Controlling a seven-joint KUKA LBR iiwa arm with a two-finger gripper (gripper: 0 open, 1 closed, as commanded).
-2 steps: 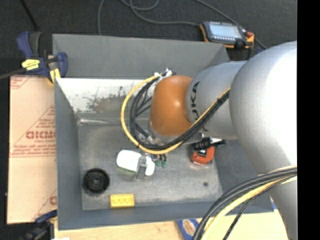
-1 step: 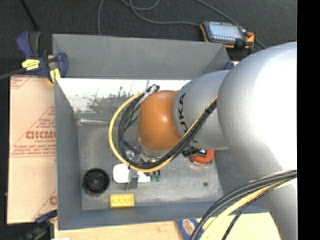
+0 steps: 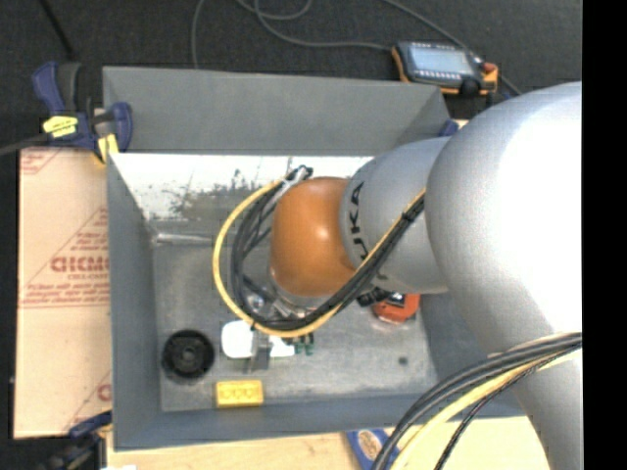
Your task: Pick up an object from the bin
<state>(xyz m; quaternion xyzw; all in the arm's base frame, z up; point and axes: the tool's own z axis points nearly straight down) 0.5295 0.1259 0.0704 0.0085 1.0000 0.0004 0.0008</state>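
Note:
My gripper (image 3: 261,352) reaches down near the bin's front, left of centre, mostly hidden under the arm's orange wrist cover. A small white object (image 3: 236,340) lies right against its left side, partly covered by it. I cannot tell if the white object is gripped. A black round disc-like thing (image 3: 186,353) lies on the floor further left. A flat yellow block (image 3: 239,393) sits just in front of the gripper by the front wall.
An orange-red object (image 3: 397,308) peeks out from under the arm at the right of the bin floor. The arm and its cables cover the middle and right of the bin. The bin's sloped walls close in on all sides.

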